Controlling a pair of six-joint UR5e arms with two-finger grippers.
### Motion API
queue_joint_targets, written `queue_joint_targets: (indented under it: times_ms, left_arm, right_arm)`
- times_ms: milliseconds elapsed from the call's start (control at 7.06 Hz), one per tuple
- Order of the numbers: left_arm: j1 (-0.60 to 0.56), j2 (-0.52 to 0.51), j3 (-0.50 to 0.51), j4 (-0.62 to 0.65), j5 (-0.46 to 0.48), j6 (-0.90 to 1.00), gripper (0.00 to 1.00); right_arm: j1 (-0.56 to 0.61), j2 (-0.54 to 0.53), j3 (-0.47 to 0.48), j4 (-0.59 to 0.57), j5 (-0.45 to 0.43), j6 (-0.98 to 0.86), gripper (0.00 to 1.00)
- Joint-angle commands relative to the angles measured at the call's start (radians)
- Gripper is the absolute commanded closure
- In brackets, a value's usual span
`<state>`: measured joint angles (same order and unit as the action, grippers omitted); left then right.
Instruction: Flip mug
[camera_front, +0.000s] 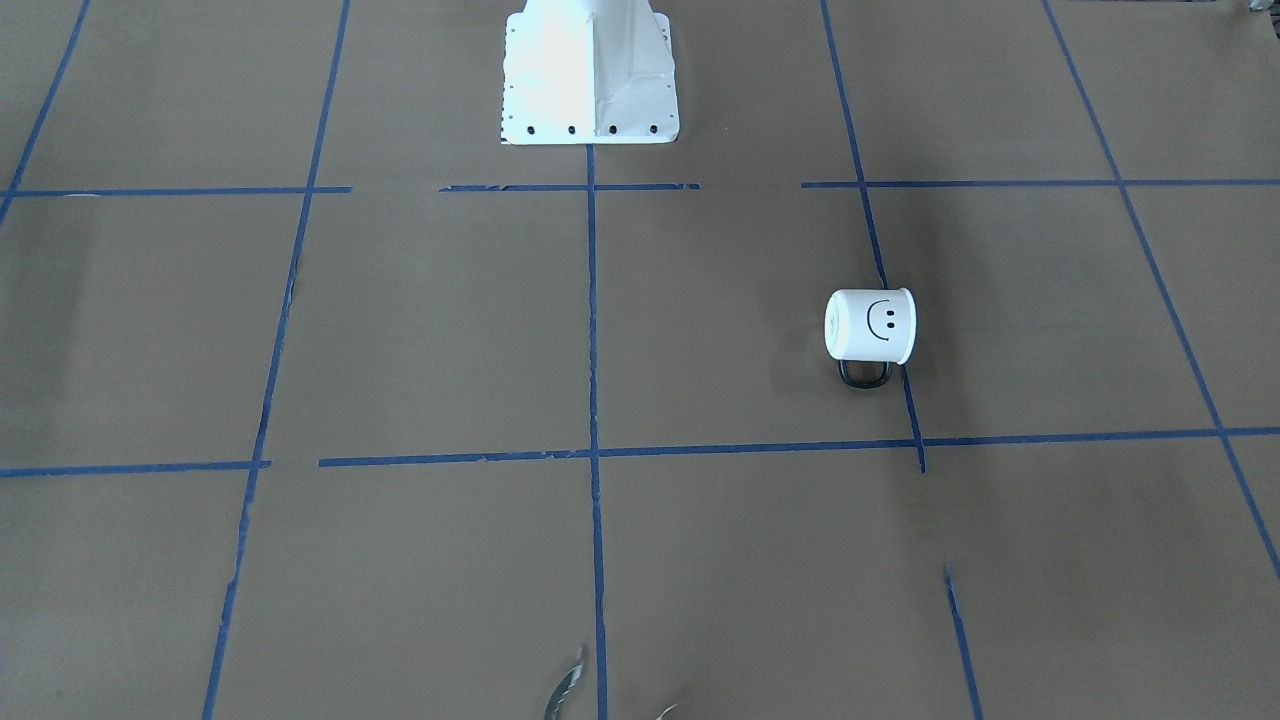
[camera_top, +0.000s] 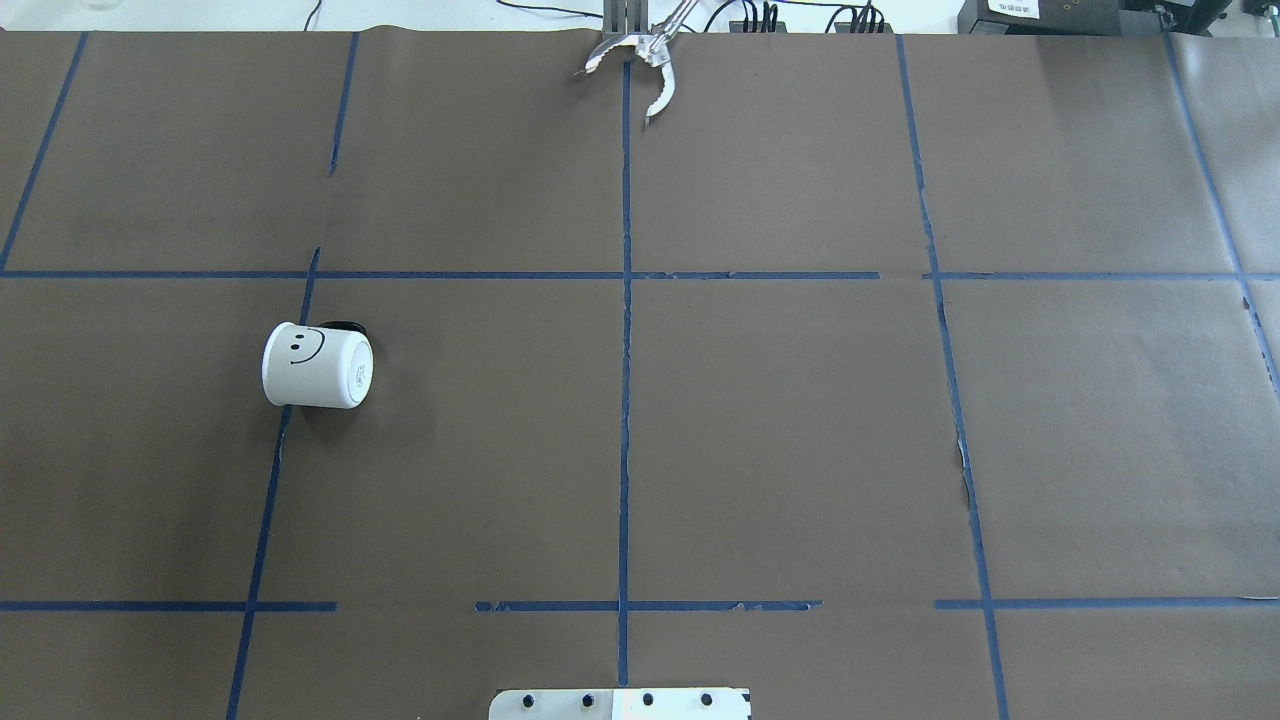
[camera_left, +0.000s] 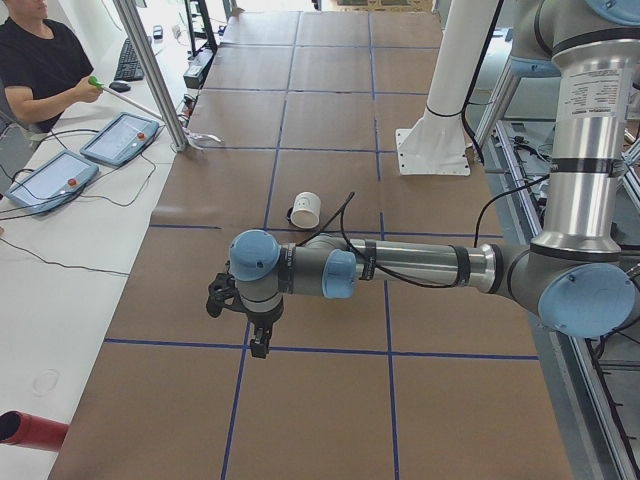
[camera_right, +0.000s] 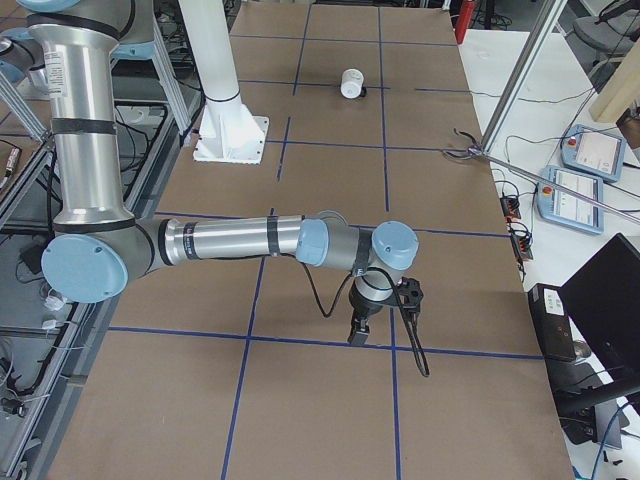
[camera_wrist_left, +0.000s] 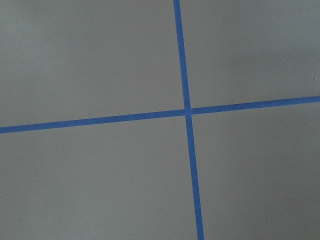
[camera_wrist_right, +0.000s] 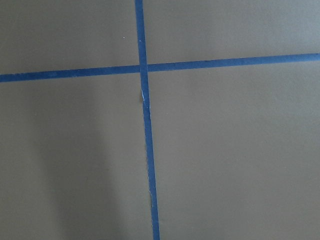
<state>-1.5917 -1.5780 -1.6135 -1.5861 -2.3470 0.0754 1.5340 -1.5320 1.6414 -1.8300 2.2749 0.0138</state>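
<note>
The mug (camera_top: 318, 365) is white with a black smiley face and lies on its side on the brown paper table, on the robot's left half. Its flat base faces the table's middle, and its black handle (camera_front: 864, 373) points to the operators' side. It also shows in the front-facing view (camera_front: 870, 326), the left view (camera_left: 305, 209) and the right view (camera_right: 351, 82). My left gripper (camera_left: 258, 346) hangs over the table's left end, well away from the mug. My right gripper (camera_right: 358, 336) hangs over the right end. I cannot tell whether either is open or shut.
The white robot pedestal (camera_front: 590, 70) stands at the table's robot-side edge. Metal tongs (camera_top: 640, 65) reach over the far edge. Blue tape lines (camera_top: 625, 400) cross the paper. An operator (camera_left: 40, 70) and touch panels (camera_left: 120, 138) are beside the table.
</note>
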Motion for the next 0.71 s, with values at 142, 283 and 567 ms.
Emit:
queue_joint_targets:
  times_ms: [142, 283, 567]
  left_arm:
    - [0.001, 0.0, 0.0, -0.003, 0.0, 0.003, 0.0]
    - [0.001, -0.008, -0.003, -0.018, -0.002, 0.007, 0.0]
    - [0.006, -0.01, 0.004, -0.148, -0.108, 0.003, 0.0]
  right_arm:
    - [0.0, 0.0, 0.0, 0.0, 0.0, 0.0, 0.0]
    - [0.0, 0.0, 0.0, 0.0, 0.0, 0.0, 0.0]
    - [0.0, 0.0, 0.0, 0.0, 0.0, 0.0, 0.0]
